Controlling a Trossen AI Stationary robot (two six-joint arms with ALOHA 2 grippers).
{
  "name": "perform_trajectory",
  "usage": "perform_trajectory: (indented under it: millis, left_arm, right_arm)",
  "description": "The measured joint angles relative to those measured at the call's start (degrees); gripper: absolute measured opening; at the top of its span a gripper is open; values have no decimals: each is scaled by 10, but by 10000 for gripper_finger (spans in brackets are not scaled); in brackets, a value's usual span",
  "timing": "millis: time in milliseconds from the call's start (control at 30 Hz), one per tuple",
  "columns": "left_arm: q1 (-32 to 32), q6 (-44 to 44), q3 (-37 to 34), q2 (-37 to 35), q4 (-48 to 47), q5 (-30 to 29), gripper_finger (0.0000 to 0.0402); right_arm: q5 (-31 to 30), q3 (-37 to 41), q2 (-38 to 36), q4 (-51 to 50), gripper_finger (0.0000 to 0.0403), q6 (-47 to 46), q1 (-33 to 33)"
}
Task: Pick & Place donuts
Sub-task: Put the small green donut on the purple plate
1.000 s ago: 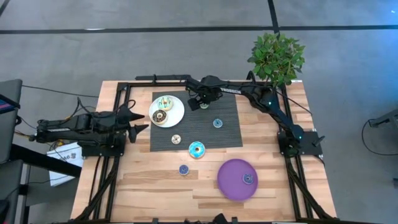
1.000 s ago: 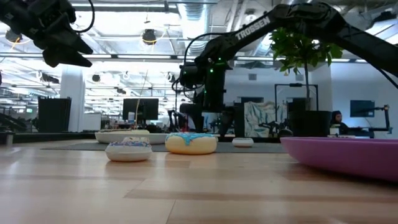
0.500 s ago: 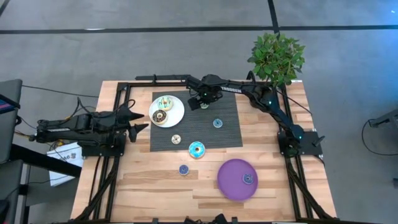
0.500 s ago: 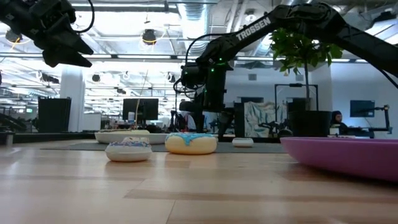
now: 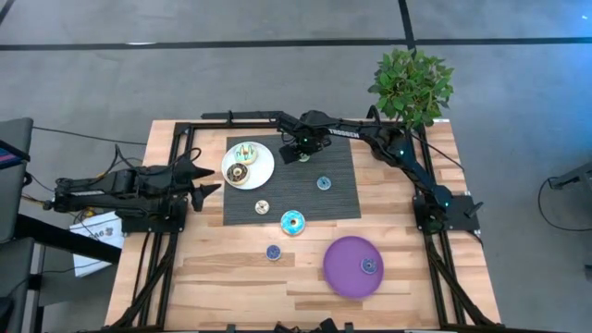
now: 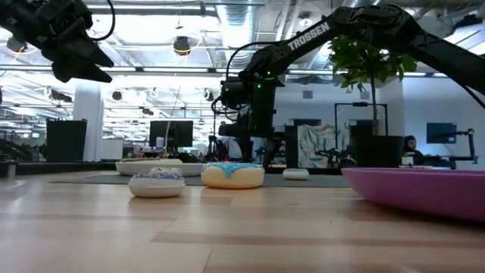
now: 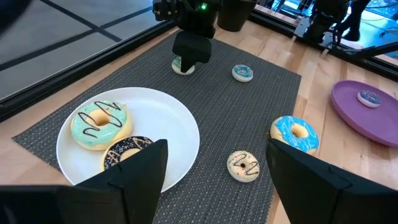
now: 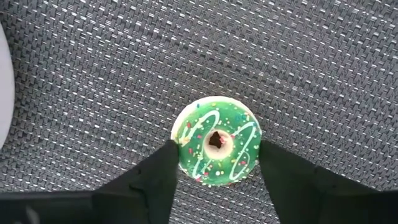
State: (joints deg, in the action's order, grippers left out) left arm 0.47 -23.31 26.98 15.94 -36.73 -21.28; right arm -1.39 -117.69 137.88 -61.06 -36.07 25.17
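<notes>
A green-iced donut (image 8: 216,142) lies flat on the dark woven mat (image 5: 324,208) at its far side. My right gripper (image 8: 216,150) is open just above it, one finger on each side; it also shows in the high view (image 5: 293,154). The white plate (image 5: 261,176) holds a teal-iced donut (image 5: 245,152) and a brown one (image 5: 239,173). A cream donut (image 5: 262,207), a blue one (image 5: 292,222) and a small teal one (image 5: 323,183) lie on the mat. My left gripper (image 5: 211,180) is open and empty, left of the white plate. My right gripper comes from above, pointing down, with one finger (image 8: 163,168) on each side of the green donut's rim (image 8: 180,134). I cannot tell whether the fingers touch it. The donut lies flat on the mat.
A purple plate (image 5: 342,277) near the front right holds one small donut (image 5: 368,265). A blue-sprinkled donut (image 5: 273,252) lies on the bare wood. A potted plant (image 5: 412,85) stands at the far right corner. Black frame rails run along the table's sides.
My right gripper has closed partway over the green donut at the mat's far side. The donuts and plates have stayed where they were.
</notes>
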Motion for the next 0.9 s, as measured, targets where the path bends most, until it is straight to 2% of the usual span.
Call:
perform_trajectory:
  millis: [367, 900]
  left_arm:
    - [0, 0, 0, 0, 0, 5, 265]
    - [0, 0, 0, 0, 0, 6, 265]
  right_arm:
    - [9, 0, 0, -2, 146, 0, 0]
    - [13, 0, 0, -20, 121, -5, -7]
